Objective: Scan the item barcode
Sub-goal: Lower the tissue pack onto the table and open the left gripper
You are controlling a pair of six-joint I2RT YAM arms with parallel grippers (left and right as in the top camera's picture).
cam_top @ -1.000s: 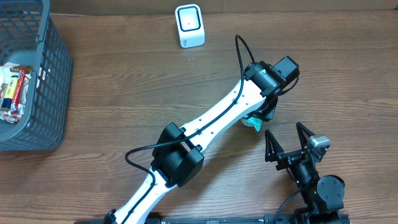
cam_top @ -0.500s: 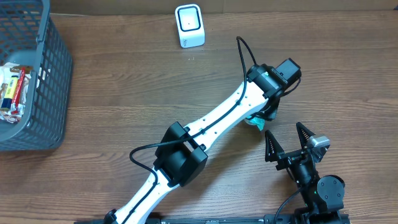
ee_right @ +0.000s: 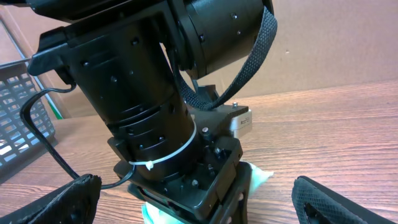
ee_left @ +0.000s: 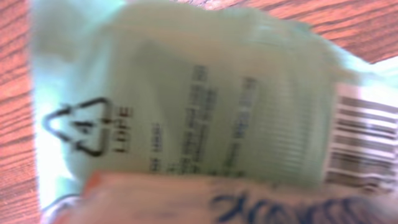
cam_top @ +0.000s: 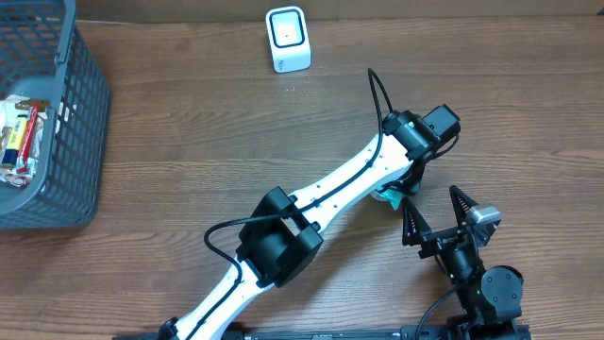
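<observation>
While covering the green packet [ee_left: 186,106] at the near right with the left gripper [cam_top: 404,181], pinch impossible to tell, right gripper [cam_top: 432,206] spread alongside, risking dropping it well short of the far scanner [cam_top: 287,39].

My table [cam_top: 189,142] from above: 2 arms, the left arm [cam_top: 340,184] and the right arm [cam_top: 467,264], carrying 2 grippers, the left gripper [cam_top: 396,189] and the right gripper [cam_top: 430,195]. I count 1 white scanner [cam_top: 287,39], 1 grey basket [cam_top: 85,123] and 1 pale green packet [cam_top: 385,195]. The basket items [cam_top: 21,132] are too jumbled for me to number. My left wrist camera gives 1 barcode [ee_left: 364,140] and 1 recycling triangle [ee_left: 84,127] on that packet. The right wrist camera adds 1 white cable tie [ee_right: 168,154].
</observation>
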